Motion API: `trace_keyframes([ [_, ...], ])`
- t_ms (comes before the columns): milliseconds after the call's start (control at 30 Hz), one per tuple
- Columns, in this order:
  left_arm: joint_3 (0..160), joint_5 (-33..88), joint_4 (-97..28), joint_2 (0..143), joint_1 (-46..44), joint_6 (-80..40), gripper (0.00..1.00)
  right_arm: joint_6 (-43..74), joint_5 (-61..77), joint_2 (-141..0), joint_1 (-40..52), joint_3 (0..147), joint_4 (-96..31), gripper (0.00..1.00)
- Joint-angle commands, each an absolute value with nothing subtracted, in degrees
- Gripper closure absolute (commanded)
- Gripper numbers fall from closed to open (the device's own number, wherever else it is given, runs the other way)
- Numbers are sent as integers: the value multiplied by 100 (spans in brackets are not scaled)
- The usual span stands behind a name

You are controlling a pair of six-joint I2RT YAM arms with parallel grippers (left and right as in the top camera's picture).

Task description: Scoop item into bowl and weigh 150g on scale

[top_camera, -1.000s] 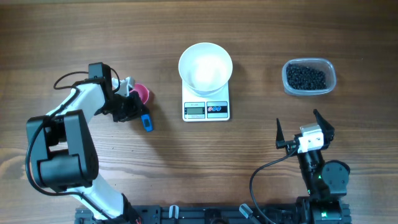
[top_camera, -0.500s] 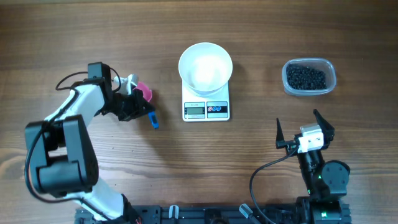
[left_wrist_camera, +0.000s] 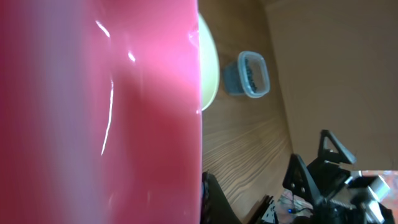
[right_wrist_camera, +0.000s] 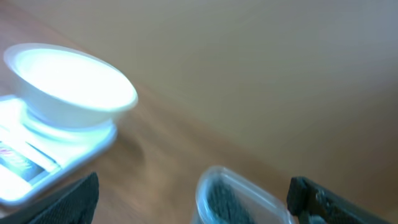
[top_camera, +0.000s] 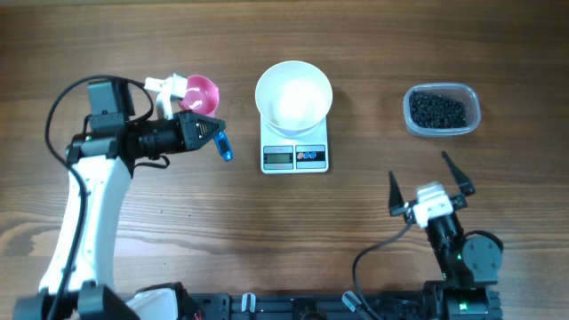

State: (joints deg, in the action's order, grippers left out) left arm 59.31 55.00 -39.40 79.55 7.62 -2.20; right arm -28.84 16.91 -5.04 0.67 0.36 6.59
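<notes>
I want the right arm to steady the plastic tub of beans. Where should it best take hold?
Probably from above, across its narrower width, fingers outside the two long walls of the tub: it sits flat, open-topped, and beans fill the inside.

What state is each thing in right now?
left gripper: shut on pink scoop
pink scoop: held, no pellets seen inside
right gripper: open, empty
bowl: empty, sitting on scale
scale: display unreadable
clear tub: lidless, holding black pellets
</notes>
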Motion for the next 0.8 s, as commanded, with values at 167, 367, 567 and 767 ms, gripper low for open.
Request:
trace_keyframes([
  [167, 5916, 5655, -3920, 7076, 762, -193, 96, -3562, 4851, -506, 75, 32, 3190, 0],
  [367, 5916, 5544, -3922, 6969, 762, -193, 96, -1459, 3750, -506, 73, 62, 3282, 0],
  [567, 5916, 5347, -3970, 6963, 740, -220, 96, -152, 2803, -602, 73, 668, 2751, 0],
  [767, 5916, 4541, -3935, 6842, 325, -395, 96, -281, 2698, -1472, 73, 2097, 803, 0],
])
